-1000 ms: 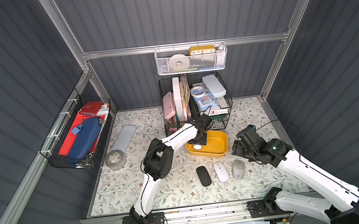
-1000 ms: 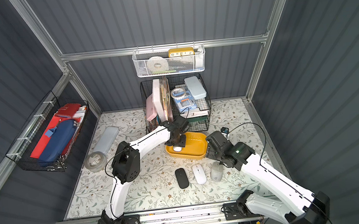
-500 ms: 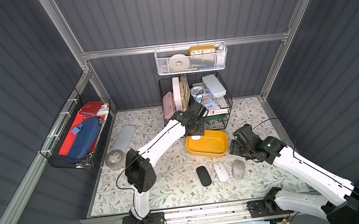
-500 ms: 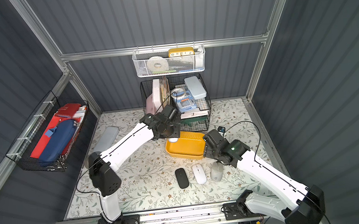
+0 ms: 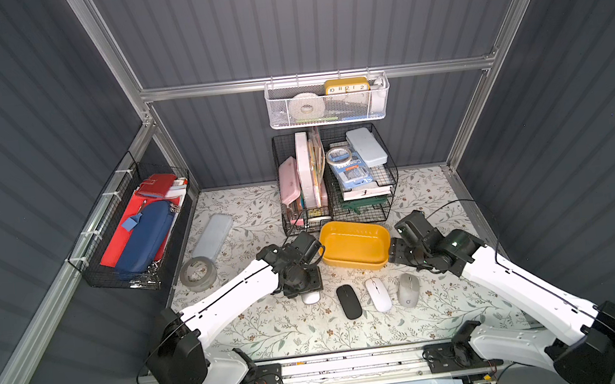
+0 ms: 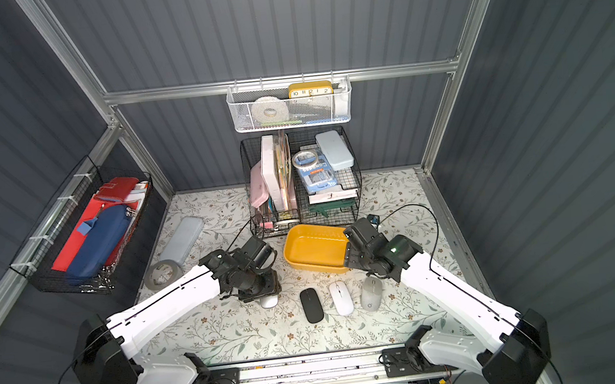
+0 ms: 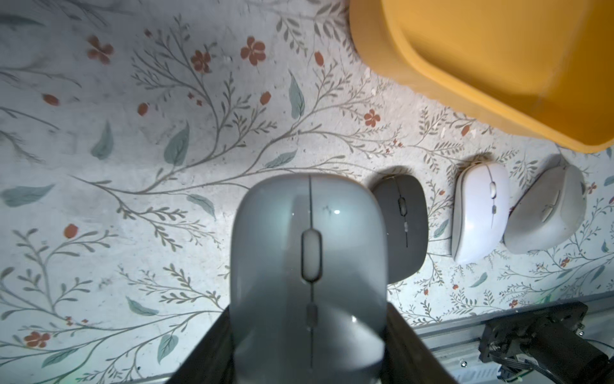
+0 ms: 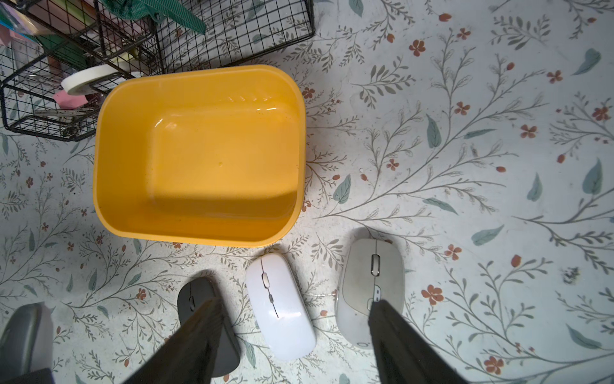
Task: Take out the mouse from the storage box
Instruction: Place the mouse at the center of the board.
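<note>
While the left gripper (image 7: 309, 335) clasps a pale grey mouse (image 7: 309, 266) between its two dark fingers (image 7: 212, 352), the mustard-yellow storage box (image 8: 199, 156) sits with nothing inside it on the floral-patterned tabletop (image 5: 273, 331), just in front of the black wire baskets (image 5: 335, 175) that stand against the middle of the back edge. In both top views the left gripper (image 5: 307, 289) is raised over the tabletop beside the box's left front corner, with the held mouse (image 5: 311, 297) showing below it, clear of the surface. Three more mice lie in a row on the tabletop in front of the box, towards the front edge: a black mouse (image 5: 349, 301), then a white mouse (image 5: 378, 294), then a light grey mouse (image 5: 408, 290), each close beside the next without touching. The held mouse hangs at the left end of this row, just beside the black one. The right gripper (image 8: 292, 332) hovers above the row with its fingers (image 8: 395, 335) spread apart and grasping nothing, and the white mouse (image 8: 280, 306) is seen between them in the right wrist view. In a top view the right gripper (image 6: 357, 249) is at the right end of the box (image 6: 315, 248). A roll of clear tape (image 5: 197, 274) and a pale blue case (image 5: 212, 236) lie near the left edge of the tabletop.
</note>
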